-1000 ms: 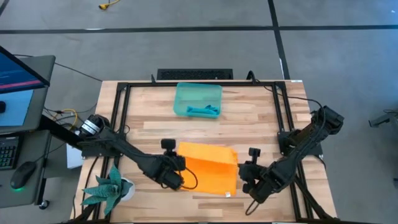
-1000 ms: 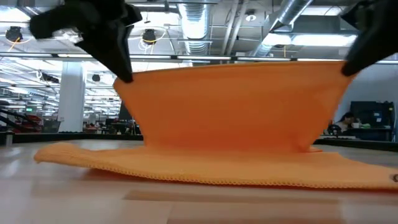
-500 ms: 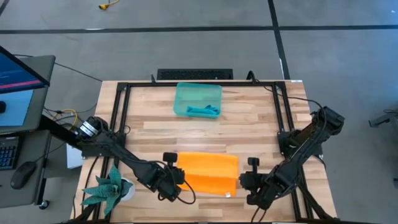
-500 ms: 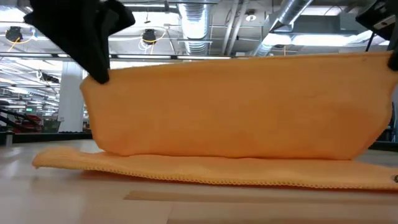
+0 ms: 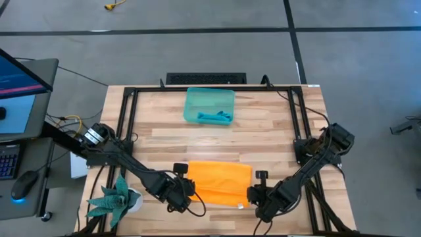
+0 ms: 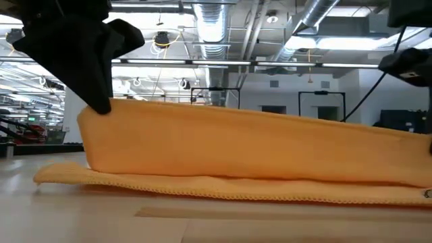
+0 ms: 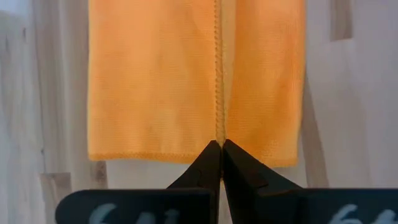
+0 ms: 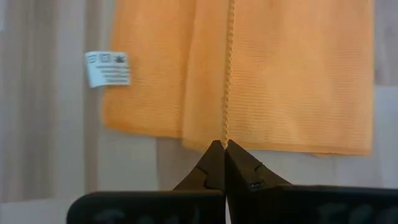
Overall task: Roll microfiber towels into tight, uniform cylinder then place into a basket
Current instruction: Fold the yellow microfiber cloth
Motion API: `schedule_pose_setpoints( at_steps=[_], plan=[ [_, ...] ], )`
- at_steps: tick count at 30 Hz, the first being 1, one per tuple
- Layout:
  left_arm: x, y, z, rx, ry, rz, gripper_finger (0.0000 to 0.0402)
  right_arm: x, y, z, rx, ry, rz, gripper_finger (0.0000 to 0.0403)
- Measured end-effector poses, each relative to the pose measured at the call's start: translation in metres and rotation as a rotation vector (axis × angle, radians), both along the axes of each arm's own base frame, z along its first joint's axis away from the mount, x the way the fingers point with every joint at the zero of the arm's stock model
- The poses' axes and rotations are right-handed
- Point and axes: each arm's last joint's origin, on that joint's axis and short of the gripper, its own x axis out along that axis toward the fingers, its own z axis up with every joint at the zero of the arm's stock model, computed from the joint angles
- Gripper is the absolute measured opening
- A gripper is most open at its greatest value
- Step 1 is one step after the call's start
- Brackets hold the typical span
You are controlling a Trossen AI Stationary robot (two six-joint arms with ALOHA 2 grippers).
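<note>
Colours on the table:
Orange towel (image 5: 222,182), white tag (image 8: 107,68). Translucent teal basket (image 5: 194,100) with teal-blue towel (image 5: 216,118) at 12 o'clock. Pale striped wood table (image 5: 263,131), black frame, green plant (image 5: 112,199).

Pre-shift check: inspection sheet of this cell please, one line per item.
Surface: wooden table, black frame rails around it.
Job's things: orange towel near the front edge, one edge lifted and folded toward the front; white tag at a corner. Basket at the back holds a teal towel.
Clutter: potted plant at the front left corner.
Hands: left hand and right hand each shut on the towel's hemmed edge, at opposite ends.
Cables: yellow cable left of the table; another on the floor.
Surroundings: monitor, keyboard and mouse on a left-side desk.
</note>
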Motion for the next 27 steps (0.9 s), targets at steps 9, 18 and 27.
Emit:
schedule_pose_setpoints(
  at_steps=[9,18,27],
  plan=[
    [0.003,-0.005,0.001,-0.103,0.009,-0.03,0.0,0.01,0.004,0.007,0.096,0.014,-0.002,0.0027],
    [0.005,-0.009,0.002,-0.143,-0.025,-0.017,0.004,0.013,0.007,0.008,0.143,-0.02,-0.035,0.0071],
    [0.005,-0.009,0.002,-0.13,-0.03,-0.036,0.0141,0.016,0.004,0.008,0.189,0.044,0.009,0.0126]
  ],
)
